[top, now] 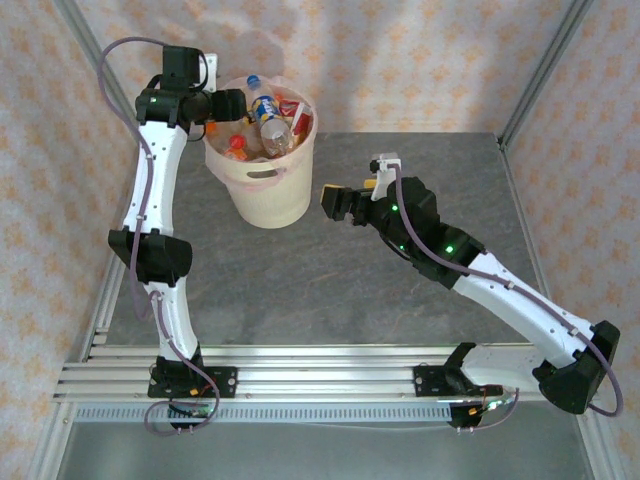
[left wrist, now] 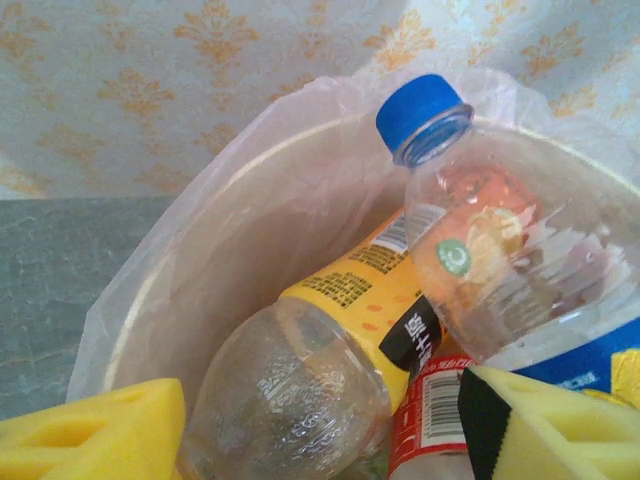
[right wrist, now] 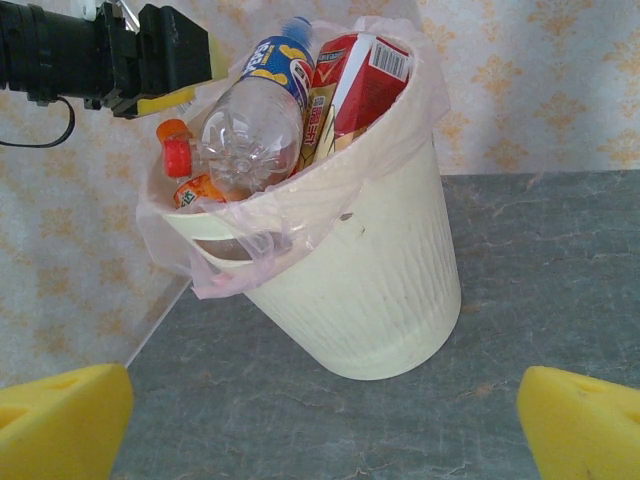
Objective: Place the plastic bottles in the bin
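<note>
Grey slate-look table [top: 400,290], floral wallpaper [top: 400,60] around. Bin [top: 265,195] at 11 o'clock, crammed with plastic bottles [top: 272,125]. Left gripper [top: 236,104] reaches over its rim, jaws apart, empty. Right gripper [top: 333,203] faces it from 4 o'clock, wide open, empty.

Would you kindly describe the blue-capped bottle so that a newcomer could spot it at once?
Find the pale bin at the far left of the grey table. On top of the heap inside lies a clear bottle with a blue label, pointing at the far rim. Its blue cap sets it apart: the caps beside it are orange or red.
</note>
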Robot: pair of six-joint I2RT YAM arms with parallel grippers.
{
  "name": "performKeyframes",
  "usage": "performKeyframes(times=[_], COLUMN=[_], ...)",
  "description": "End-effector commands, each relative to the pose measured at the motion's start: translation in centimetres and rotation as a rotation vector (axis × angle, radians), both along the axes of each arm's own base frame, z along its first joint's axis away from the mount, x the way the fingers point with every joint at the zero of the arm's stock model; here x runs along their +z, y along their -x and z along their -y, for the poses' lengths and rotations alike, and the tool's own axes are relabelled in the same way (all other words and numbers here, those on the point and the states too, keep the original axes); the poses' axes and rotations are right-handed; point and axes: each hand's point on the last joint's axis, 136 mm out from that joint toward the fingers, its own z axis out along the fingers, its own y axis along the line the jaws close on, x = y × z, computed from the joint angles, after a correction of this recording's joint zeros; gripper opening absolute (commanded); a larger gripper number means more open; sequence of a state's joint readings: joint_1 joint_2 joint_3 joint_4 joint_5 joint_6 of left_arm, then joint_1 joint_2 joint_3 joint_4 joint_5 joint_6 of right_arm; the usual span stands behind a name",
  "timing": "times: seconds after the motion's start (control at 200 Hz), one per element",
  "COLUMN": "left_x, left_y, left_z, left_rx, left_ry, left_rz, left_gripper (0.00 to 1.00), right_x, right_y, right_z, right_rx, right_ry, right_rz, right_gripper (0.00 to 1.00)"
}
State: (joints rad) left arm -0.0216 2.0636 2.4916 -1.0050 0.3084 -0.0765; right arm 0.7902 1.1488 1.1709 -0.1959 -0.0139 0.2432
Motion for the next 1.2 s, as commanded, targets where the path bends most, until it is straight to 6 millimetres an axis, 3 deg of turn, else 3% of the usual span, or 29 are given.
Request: performKeyframes(times=[0.0,0.165,0.275,0.48,0.626,0.641,0.681,0.816,0.941,1.046,1.196], left_x=[1.6,0.1,0.0,3.6,6.7,8.0,8.9,10.8,12.1,11.6,7.9], left_y=[0.3,0.9,1.3,2.0,3.1,4.1,4.9,8.2,12.6,16.7,22.3], left_z=[0.0,-0.6,-0.9,-1.7,-2.7,-2.9,-3.4,-5.0,-6.5,-7.7,-9.3], left_rx=[0.025,0.075,0.094,0.13,0.173,0.182,0.206,0.284,0.369,0.444,0.574], left_ry=[0.048,0.054,0.055,0.031,0.003,0.001,-0.012,-0.055,-0.073,-0.064,-0.017], left_rz=[0.045,0.007,0.012,0.087,0.146,0.174,0.191,0.242,0.311,0.351,0.355], left_gripper=[0.67,0.54,0.52,0.54,0.58,0.58,0.59,0.67,0.8,0.99,1.0], right_x=[0.2,0.2,0.1,0.0,-0.1,-0.2,-0.2,-0.4,-0.8,-1.4,-2.4], right_y=[-0.1,-0.4,-0.5,-0.6,-0.7,-0.7,-0.7,-0.3,0.3,0.9,2.0], right_z=[0.4,1.3,1.6,2.2,3.9,4.2,4.9,7.7,10.3,12.5,15.7], right_rx=[-0.019,-0.068,-0.087,-0.119,-0.193,-0.205,-0.234,-0.34,-0.437,-0.517,-0.631], right_ry=[0.003,0.027,0.031,0.043,0.076,0.081,0.094,0.138,0.185,0.228,0.274], right_rz=[-0.003,-0.014,-0.019,-0.027,-0.031,-0.032,-0.034,-0.036,-0.034,-0.038,-0.044], right_gripper=[0.99,0.99,0.99,0.99,0.99,0.99,0.99,0.99,0.99,0.99,0.99])
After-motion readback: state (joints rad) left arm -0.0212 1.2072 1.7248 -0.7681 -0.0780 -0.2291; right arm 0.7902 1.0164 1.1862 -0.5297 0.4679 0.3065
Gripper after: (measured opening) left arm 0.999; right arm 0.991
